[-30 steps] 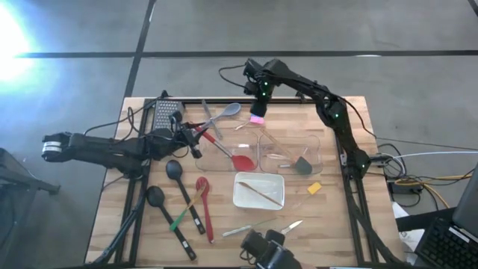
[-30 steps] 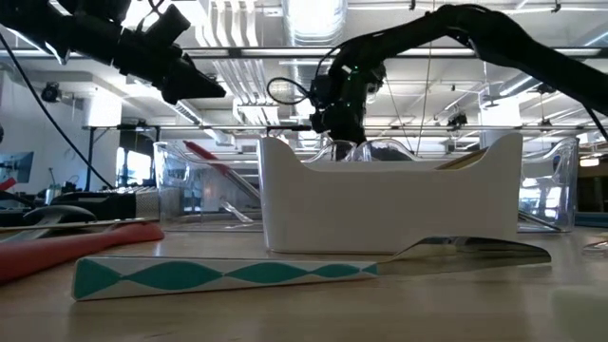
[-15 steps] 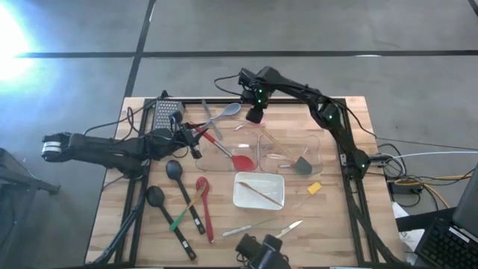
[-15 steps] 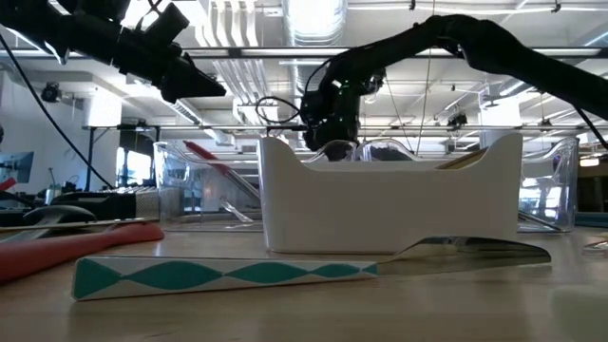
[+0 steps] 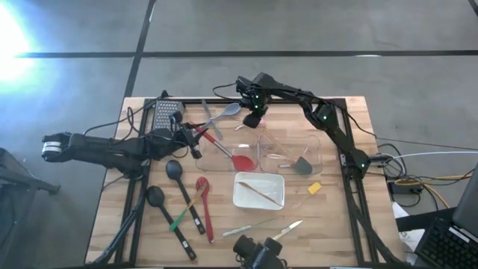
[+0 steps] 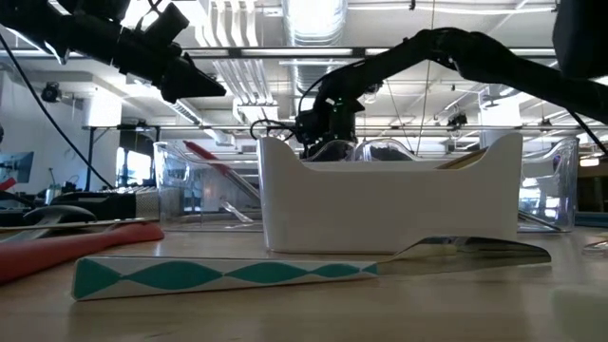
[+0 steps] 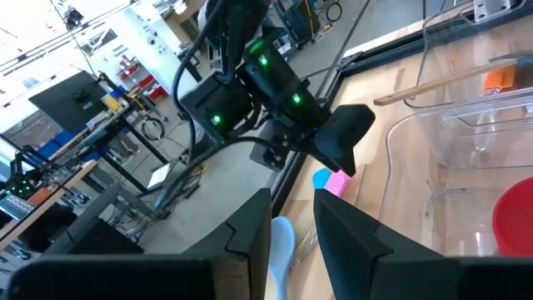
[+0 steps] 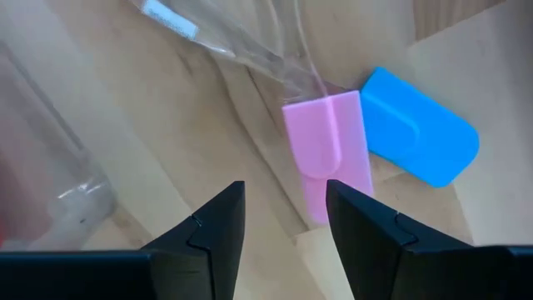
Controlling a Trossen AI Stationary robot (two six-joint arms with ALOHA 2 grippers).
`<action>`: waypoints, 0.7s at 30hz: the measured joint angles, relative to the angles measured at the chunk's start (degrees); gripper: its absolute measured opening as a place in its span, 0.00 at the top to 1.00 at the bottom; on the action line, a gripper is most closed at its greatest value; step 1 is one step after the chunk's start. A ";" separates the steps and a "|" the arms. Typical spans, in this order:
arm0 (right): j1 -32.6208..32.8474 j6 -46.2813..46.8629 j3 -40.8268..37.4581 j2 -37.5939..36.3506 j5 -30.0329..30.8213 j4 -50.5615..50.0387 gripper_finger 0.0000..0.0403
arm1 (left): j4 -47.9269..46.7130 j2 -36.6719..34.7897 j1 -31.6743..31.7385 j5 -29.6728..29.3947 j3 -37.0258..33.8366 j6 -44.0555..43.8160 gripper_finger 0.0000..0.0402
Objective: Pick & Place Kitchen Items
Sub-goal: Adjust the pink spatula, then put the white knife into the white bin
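Observation:
My right gripper point(image 5: 254, 117) hangs open at the table's far edge, just above the pink spatula head point(image 8: 329, 150) and the blue spatula head point(image 8: 420, 137), which lie flat on the wood side by side; its fingers touch neither. My left gripper point(image 5: 196, 140) is mostly closed near the left clear bin, pointing toward the far edge. The grey spoon point(image 5: 231, 110) lies ahead of it. A red spatula point(image 5: 243, 161) rests in the left bin, and a grey spatula point(image 5: 302, 166) in the right bin. Two black ladles point(image 5: 175, 172) and a red spoon point(image 5: 202, 185) lie at the near left.
Two clear bins point(image 5: 287, 142) stand mid-table, with a white tray point(image 5: 246, 196) holding a wooden stick in front of them. A metal grater point(image 5: 168, 114) lies at the far left. Knives point(image 5: 287, 227) lie near the front edge, and a teal-patterned knife point(image 6: 228, 275) is closest to the low camera.
My right gripper has gone down toward the table at the far edge. It now stands over the pink spatula head, which it partly hides in the high view.

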 joint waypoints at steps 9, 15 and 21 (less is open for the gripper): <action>0.00 0.87 -0.02 1.48 0.83 1.63 0.58 | 0.00 0.00 0.00 -0.05 0.00 0.00 0.75; 0.00 -0.18 0.81 1.91 4.04 1.50 0.58 | 0.00 0.00 0.00 -0.09 0.00 0.00 0.75; -0.02 -1.76 3.33 1.68 6.91 1.32 0.58 | 0.00 0.00 0.00 -0.09 0.00 0.00 0.75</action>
